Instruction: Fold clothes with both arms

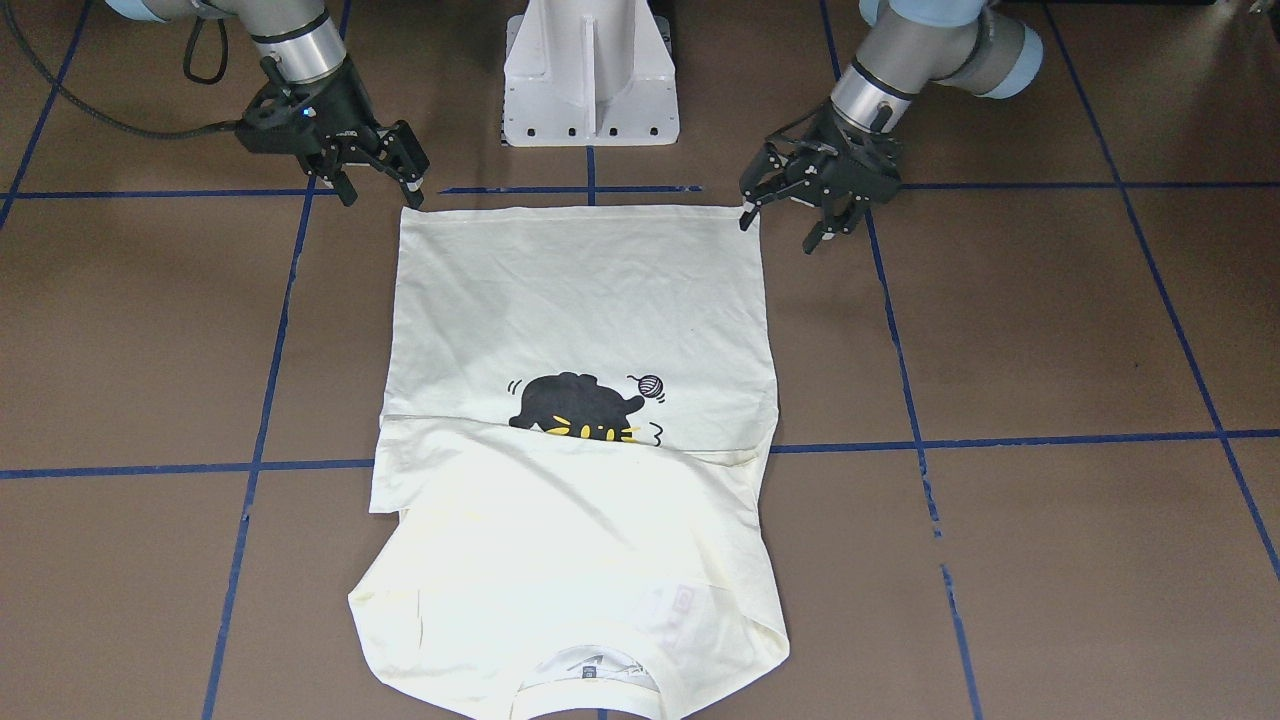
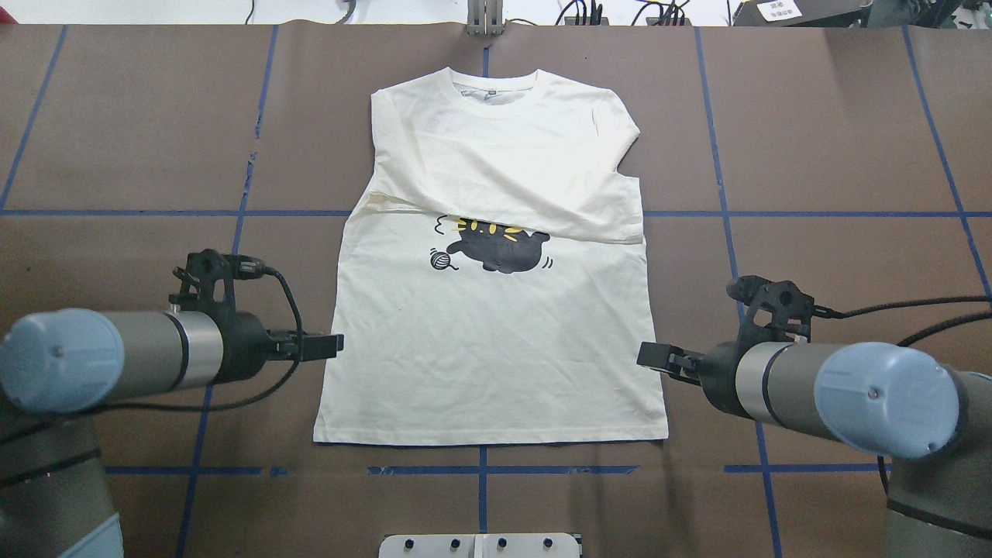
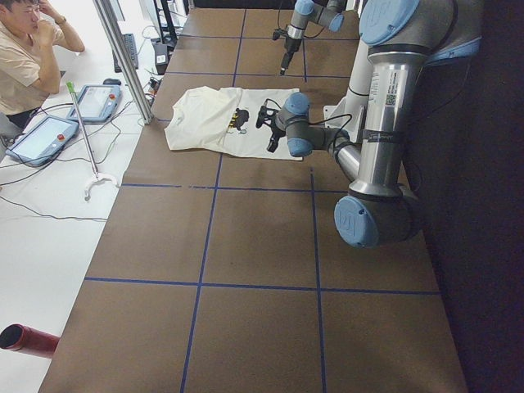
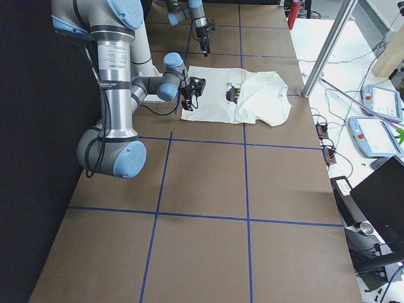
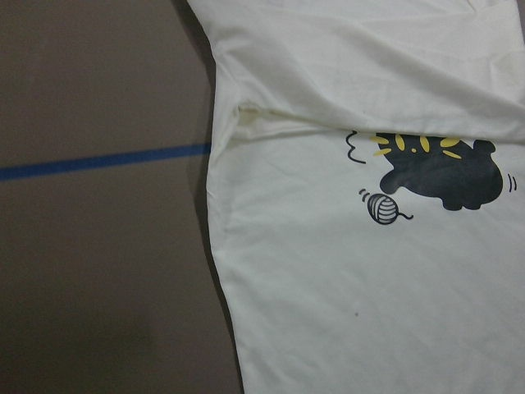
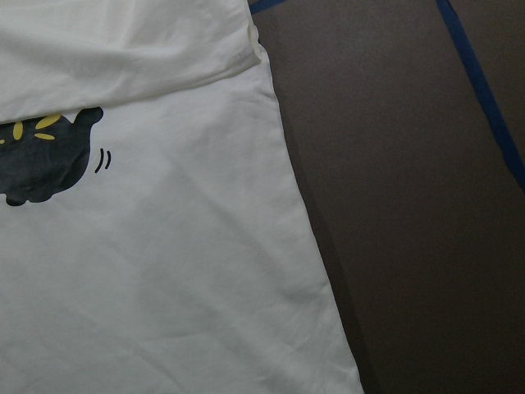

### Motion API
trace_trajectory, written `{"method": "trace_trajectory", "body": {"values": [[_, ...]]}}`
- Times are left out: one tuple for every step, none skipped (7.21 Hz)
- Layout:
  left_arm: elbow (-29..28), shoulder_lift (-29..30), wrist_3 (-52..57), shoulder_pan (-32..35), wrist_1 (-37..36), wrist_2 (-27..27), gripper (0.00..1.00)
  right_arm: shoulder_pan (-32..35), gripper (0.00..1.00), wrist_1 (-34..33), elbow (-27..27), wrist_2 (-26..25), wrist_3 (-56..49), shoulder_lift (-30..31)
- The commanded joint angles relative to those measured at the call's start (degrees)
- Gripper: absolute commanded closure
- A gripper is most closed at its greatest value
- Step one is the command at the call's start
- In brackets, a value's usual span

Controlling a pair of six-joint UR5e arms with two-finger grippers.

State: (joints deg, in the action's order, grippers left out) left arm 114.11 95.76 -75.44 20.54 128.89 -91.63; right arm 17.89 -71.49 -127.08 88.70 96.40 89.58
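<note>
The left tool (image 1: 778, 230) and the right tool (image 1: 382, 198) both have their fingers spread and grip nothing. Each hangs low over the counter (image 2: 116, 139) at the end nearest the robot, one on either side of the T-shirt (image 2: 496, 349).

In the front-facing view each sits by its own corner of the hem (image 2: 488, 442). One left fingertip lines up with its corner, and the right tool is just beside the other; neither touches the cloth.

The shirt lies flat between the arms with its long axis running straight away from the robot. The hem is the nearest edge and lies square across the robot's front. Beyond it is a plain stretch of cream cloth, then the cat print (image 2: 504, 252). Further out, a folded-over flap (image 2: 504, 170) of the upper shirt covers the top of the print. The collar (image 2: 492, 85) is farthest, at the operators' end.

Neither arm is nearer than the other, since each has its own corner. I judge the coming move to be a paired pinch on those two corners, followed by a carry outward along the long axis toward the collar. The two sides must travel evenly, or the fold will skew.
</note>
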Motion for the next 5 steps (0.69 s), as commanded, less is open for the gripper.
{"method": "trace_trajectory", "body": {"values": [[0.1, -0.2, -12.9, -10.7, -4.9, 9.3, 0.36, -2.4, 0.01, 0.6, -1.1, -2.7, 2.7, 1.3], [0.1, -0.3, -12.9, -10.8, -6.5, 9.2, 0.37, -2.4, 0.01, 0.6, -1.1, -2.7, 2.7, 1.3], [0.0, -0.4, -12.7, -10.7, -6.7, 9.1, 0.4, -2.4, 0.0, 0.6, -1.1, -2.7, 2.7, 1.3], [0.4, -0.2, -12.3, -10.7, -8.8, 8.9, 0.41, -2.4, 0.0, 0.6, -1.1, -3.1, 2.7, 1.4], [0.5, 0.1, -12.3, -10.8, -11.1, 8.7, 0.41, -2.5, 0.0, 0.6, -0.9, -3.2, 2.7, 1.4]]}}
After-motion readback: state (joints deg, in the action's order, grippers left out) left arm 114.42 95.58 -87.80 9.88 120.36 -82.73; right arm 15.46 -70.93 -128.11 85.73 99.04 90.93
